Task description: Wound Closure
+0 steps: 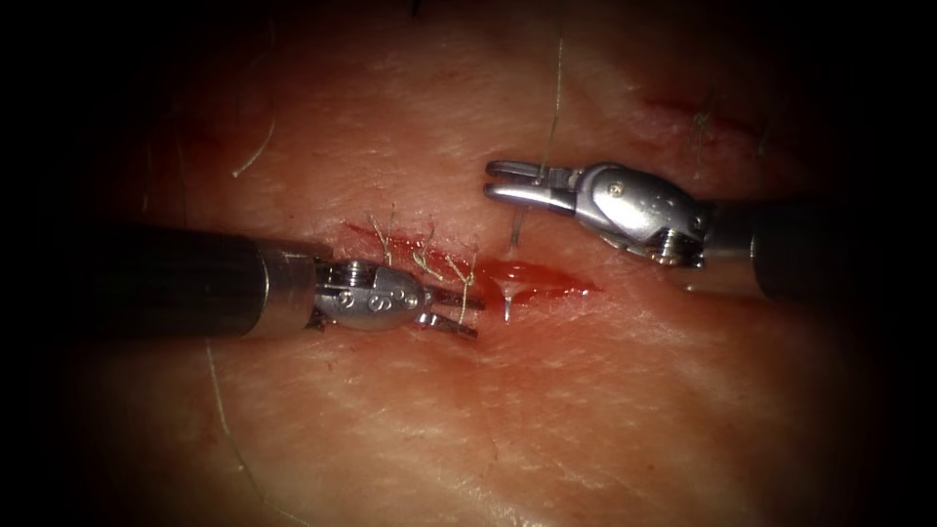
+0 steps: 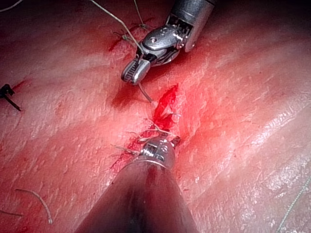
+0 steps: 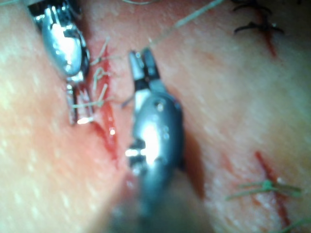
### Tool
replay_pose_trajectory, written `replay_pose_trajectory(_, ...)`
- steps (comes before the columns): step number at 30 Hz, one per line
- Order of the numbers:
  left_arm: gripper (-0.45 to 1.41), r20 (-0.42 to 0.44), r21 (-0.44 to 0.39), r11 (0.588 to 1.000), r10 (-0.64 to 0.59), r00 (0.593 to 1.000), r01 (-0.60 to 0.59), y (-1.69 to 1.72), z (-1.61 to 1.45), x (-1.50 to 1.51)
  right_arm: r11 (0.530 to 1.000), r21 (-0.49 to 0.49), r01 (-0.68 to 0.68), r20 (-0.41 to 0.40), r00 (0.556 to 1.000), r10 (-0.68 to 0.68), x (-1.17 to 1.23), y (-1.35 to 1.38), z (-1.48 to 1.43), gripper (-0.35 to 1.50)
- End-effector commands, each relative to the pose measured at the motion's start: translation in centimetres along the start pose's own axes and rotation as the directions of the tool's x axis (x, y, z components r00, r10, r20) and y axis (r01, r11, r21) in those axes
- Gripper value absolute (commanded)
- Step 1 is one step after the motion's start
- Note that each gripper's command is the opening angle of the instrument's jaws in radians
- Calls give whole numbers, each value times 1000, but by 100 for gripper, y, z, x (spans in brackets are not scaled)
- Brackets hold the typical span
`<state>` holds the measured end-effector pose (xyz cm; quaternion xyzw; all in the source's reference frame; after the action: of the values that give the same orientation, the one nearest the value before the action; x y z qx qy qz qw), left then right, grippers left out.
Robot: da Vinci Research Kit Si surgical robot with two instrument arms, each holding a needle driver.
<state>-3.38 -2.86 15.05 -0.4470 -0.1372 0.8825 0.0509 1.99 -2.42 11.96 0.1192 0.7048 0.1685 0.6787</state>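
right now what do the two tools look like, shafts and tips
Both match: a dark, near-black round shaft, then a shiny silver wrist housing with small screws or pins, ending in two slim metal jaws. The left tool has a silver collar behind its wrist; the right tool shows a rounded housing.

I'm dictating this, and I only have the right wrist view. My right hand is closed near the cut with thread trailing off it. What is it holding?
Observer: In the endoscope view, the right hand is shut on the needle, apparently near its thread end. The needle goes down into the tissue.
Operator: Where's the tip?
Observer: A pale tip seems to stick out past the lower edge of the cut, beside the last stitch.
Operator: The left hand is a blur for me.
Observer: The left hand is open at that stitch and holds nothing.
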Motion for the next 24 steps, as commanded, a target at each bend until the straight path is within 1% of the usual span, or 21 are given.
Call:
replay_pose_trajectory(1, 27, -1, -2, 1000, -1, 1000, 1, 2, 9, -2, 998, 1, -61, -2, 998, 61, -8, -4, 9, -35)
replay_pose_trajectory(4, 27, -1, -2, 1000, -1, 1000, 1, 2, 9, -2, 971, -22, -238, -6, 971, 237, -15, 2, 11, -35)
replay_pose_trajectory(7, 27, -1, -2, 1000, -1, 1000, 1, 1, 9, -2, 924, -23, -383, -11, 924, 383, -23, 6, 12, -35)
replay_pose_trajectory(9, 27, -1, -2, 1000, -1, 1000, 1, 1, 9, -2, 902, -20, -432, -12, 902, 432, -29, 5, 12, -35)
replay_pose_trajectory(12, 27, -1, -2, 1000, -1, 1000, 1, 1, 9, -2, 874, -25, -486, 18, 874, 486, -38, 0, 12, -35)
replay_pose_trajectory(14, 27, -1, -2, 1000, -1, 1000, 1, 1, 9, -2, 851, -26, -524, 33, 851, 525, -45, -9, 12, -35)
replay_pose_trajectory(15, 27, -1, -2, 1000, -1, 1000, 1, 1, 9, -2, 851, -26, -524, 33, 851, 525, -45, -9, 12, -35)
replay_pose_trajectory(19, 27, -1, -2, 1000, -1, 1000, 1, 1, 9, -2, 824, -27, -566, 51, 823, 566, -51, -24, 12, -35)
replay_pose_trajectory(24, 27, -1, -2, 1000, -1, 1000, 1, 1, 9, -2, 804, -36, -594, 61, 802, 595, -54, -43, 10, -35)
